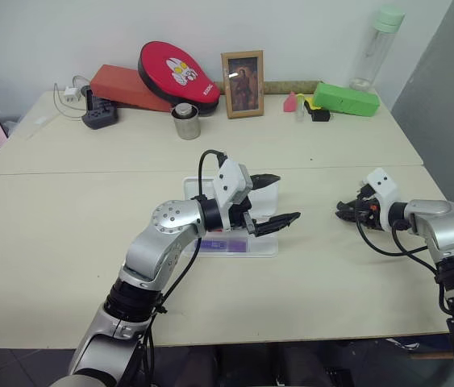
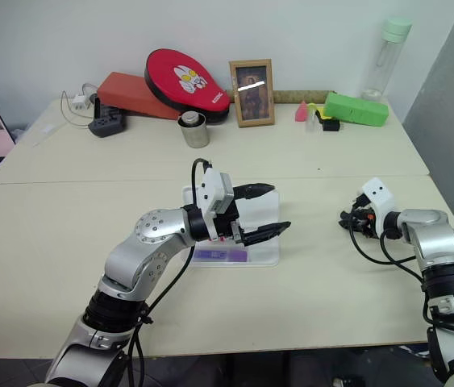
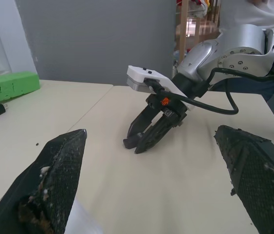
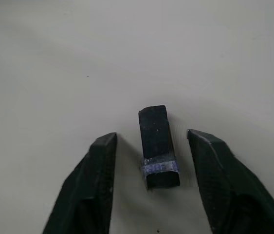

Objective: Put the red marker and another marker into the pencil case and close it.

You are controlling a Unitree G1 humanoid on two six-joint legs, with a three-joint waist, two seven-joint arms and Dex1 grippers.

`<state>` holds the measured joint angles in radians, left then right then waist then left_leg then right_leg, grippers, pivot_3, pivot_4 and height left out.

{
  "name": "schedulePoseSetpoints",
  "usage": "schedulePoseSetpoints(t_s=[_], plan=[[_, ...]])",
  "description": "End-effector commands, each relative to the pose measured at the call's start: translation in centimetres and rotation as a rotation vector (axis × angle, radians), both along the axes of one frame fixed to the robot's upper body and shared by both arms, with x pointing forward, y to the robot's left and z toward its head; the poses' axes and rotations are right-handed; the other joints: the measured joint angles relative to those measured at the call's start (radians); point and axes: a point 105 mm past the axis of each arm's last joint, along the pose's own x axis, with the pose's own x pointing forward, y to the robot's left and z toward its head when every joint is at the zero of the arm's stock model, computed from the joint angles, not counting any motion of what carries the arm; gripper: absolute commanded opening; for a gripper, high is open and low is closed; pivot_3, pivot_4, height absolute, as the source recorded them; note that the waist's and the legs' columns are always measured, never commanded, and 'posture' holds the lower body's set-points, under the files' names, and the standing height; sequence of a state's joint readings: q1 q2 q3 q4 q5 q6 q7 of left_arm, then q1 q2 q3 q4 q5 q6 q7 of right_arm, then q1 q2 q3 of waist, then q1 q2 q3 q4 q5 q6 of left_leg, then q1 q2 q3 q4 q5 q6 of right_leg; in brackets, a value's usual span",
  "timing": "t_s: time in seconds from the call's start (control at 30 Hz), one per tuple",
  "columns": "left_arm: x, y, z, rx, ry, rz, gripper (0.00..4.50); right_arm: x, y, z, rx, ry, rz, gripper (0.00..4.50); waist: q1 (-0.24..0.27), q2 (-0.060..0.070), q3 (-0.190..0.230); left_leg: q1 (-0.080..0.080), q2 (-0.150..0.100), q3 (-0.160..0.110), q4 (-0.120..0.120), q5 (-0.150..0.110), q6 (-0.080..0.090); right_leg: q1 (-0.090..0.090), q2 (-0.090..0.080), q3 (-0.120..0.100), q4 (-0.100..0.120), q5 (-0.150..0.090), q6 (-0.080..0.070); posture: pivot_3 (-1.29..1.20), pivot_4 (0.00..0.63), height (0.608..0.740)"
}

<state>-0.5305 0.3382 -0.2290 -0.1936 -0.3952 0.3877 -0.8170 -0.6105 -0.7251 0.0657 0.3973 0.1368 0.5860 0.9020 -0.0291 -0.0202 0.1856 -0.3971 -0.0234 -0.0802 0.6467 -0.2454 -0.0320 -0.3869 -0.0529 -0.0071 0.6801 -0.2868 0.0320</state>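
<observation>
Hovering over the open case (image 2: 265,255), the left gripper (image 1: 273,200) is sitting with its fingers spread wide and nothing between them, probably parked there to steady the case or flip the lid once it's loaded. A purple highlighter (image 2: 220,255) is already lying in the tray by the near edge, so that's likely one marker down. Off to the right, well apart from the case, the right gripper (image 4: 151,161) is angling down at the table (image 1: 89,234), fingers partly open, straddling a small dark block (image 4: 157,146) with a bluish band but not pinching it yet. Can't spot the red marker anywhere, and that block doesn't look like it.
</observation>
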Motion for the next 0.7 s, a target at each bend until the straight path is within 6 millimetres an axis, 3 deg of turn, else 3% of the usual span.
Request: schedulePoseSetpoints(t_s=[0.03,0.13,0.3,0.4,0.5,0.7], plan=[[-0.4,-0.1,1.6,-0.032,-0.054,-0.008,4.5,0.2,0.2,0.7,-0.004,-0.016,0.012,1.06,0.0,0.0,0.0,0.0,0.0,0.0,0.0,0.0,0.0,0.0,0.0,0.0,0.0,0.0,0.0,0.0,0.15,0.74],[-0.4,0.0,1.6,-0.03,-0.054,-0.01,4.5,0.3,0.2,1.1,0.002,-0.029,0.009,0.33,0.0,0.0,0.0,0.0,0.0,0.0,0.0,0.0,0.0,0.0,0.0,0.0,0.0,0.0,0.0,0.0,0.15,0.74],[-0.5,0.5,1.4,-0.012,-0.051,-0.016,4.5,0.0,1.4,3.1,0.016,-0.106,0.082,0.31,-0.001,0.0,0.0,0.0,0.0,0.0,0.0,0.0,0.0,0.0,0.0,0.0,0.0,0.0,0.0,0.0,0.15,0.74],[-0.8,2.1,1.3,0.022,-0.05,-0.006,4.5,-1.7,5.0,5.3,0.021,-0.201,0.296,0.31,-0.004,0.0,0.0,0.0,0.0,-0.001,0.0,0.0,0.0,-0.001,0.0,0.0,0.0,0.0,0.0,0.0,0.15,0.74],[-1.8,4.7,1.4,0.041,-0.021,-0.01,4.5,-4.5,10.4,5.9,0.055,-0.197,0.523,0.31,-0.009,0.0,0.0,0.0,0.002,-0.002,-0.001,0.0,0.0,-0.001,0.001,0.001,0.0,0.0,0.0,0.0,0.15,0.74],[-3.5,9.7,1.1,0.113,0.038,0.042,4.5,-7.5,17.5,3.9,0.057,-0.12,0.743,0.31,-0.002,0.0,0.0,0.001,0.001,-0.006,0.0,0.0,0.0,0.0,0.001,0.0,0.0,0.0,0.0,0.0,0.15,0.74]])
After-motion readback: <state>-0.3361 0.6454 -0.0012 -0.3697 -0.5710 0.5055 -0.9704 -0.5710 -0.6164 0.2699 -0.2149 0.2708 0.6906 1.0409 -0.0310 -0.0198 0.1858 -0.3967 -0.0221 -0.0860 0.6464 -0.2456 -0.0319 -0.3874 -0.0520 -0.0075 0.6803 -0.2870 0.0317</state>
